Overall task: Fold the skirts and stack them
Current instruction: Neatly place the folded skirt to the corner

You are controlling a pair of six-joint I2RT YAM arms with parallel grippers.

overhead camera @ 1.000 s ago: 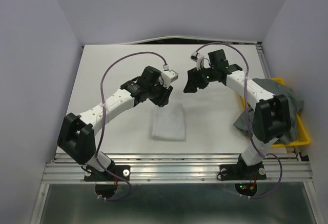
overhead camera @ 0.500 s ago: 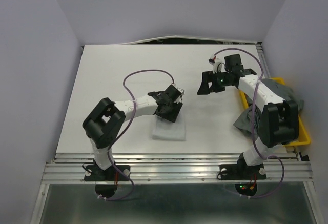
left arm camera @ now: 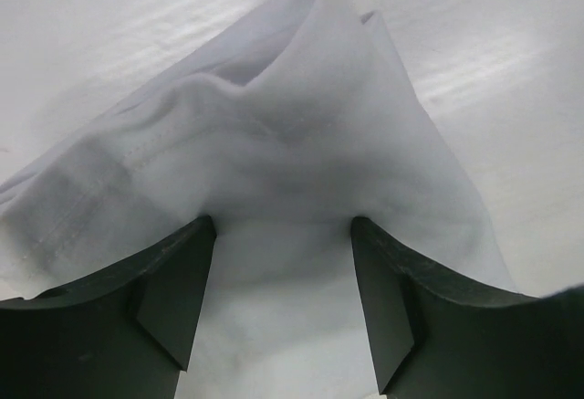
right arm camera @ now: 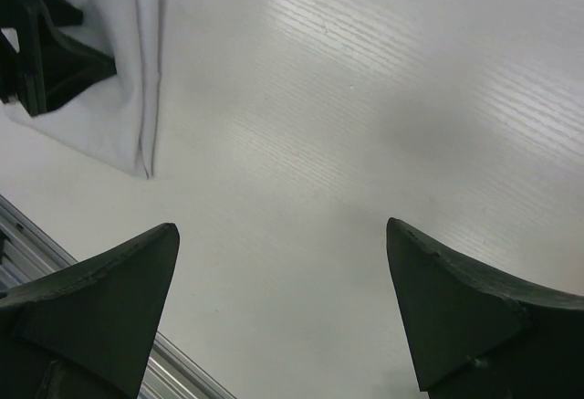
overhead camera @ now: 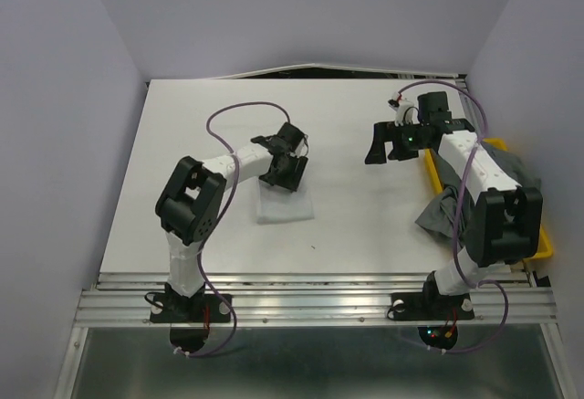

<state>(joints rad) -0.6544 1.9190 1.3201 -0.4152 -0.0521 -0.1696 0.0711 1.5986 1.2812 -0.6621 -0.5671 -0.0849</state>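
The white skirt (overhead camera: 288,205) lies folded into a small rectangle left of the table's middle. My left gripper (overhead camera: 285,173) is down on its far edge. In the left wrist view the cloth (left arm camera: 301,125) bunches up in a ridge between the partly closed fingers, around my left gripper (left arm camera: 281,227). My right gripper (overhead camera: 381,148) is open and empty above bare table at the right, as the right wrist view (right arm camera: 281,230) shows. That view also shows the white skirt (right arm camera: 119,98) at top left. The grey skirts (overhead camera: 506,171) lie heaped at the right edge.
A yellow tray (overhead camera: 540,246) holds the grey heap at the table's right edge, and some grey cloth (overhead camera: 443,212) spills over its rim onto the table. A metal rail (overhead camera: 319,280) runs along the near edge. Walls close in the left, right and back.
The left gripper came down onto the white skirt and has drawn it left and away from the near edge. The right gripper has pulled back to the right, toward the tray.
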